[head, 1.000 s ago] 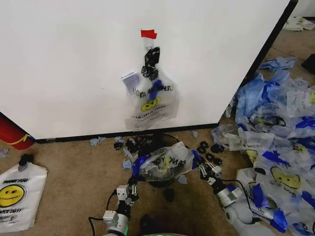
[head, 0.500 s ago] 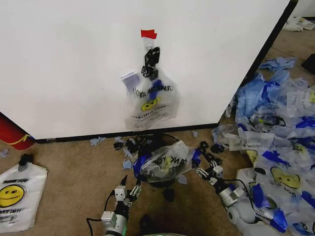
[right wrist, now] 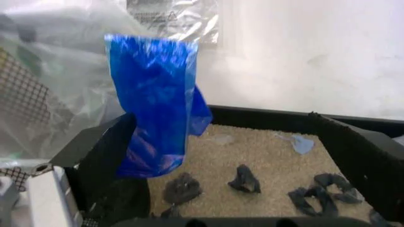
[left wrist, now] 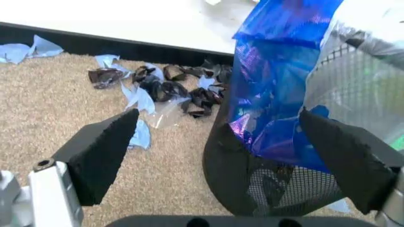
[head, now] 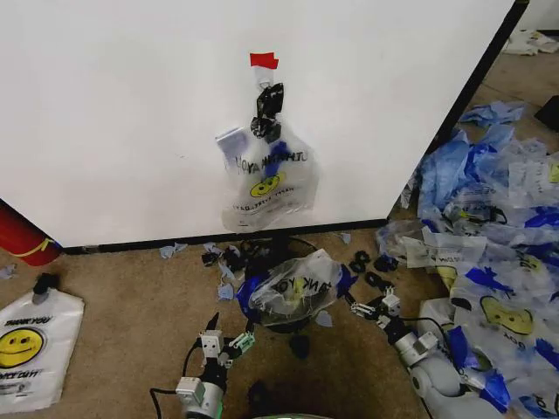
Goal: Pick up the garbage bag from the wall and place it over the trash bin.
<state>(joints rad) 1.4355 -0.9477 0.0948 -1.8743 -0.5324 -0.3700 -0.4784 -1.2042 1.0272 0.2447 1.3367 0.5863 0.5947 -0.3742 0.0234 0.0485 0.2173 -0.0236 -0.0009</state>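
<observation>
Both arms drew back from the trash bin (head: 288, 321). The left gripper (head: 225, 341) slid up and away from the bin's side, jaws spread. The right gripper (head: 374, 305) let go of the bag's (head: 293, 286) blue edge and retreated rightward, open.

My head camera is looking down from above at the wall (head: 131, 131) and floor. Both wrist cameras are sitting low and close, sharing the trash bin (left wrist: 265, 189) from opposite sides.
</observation>
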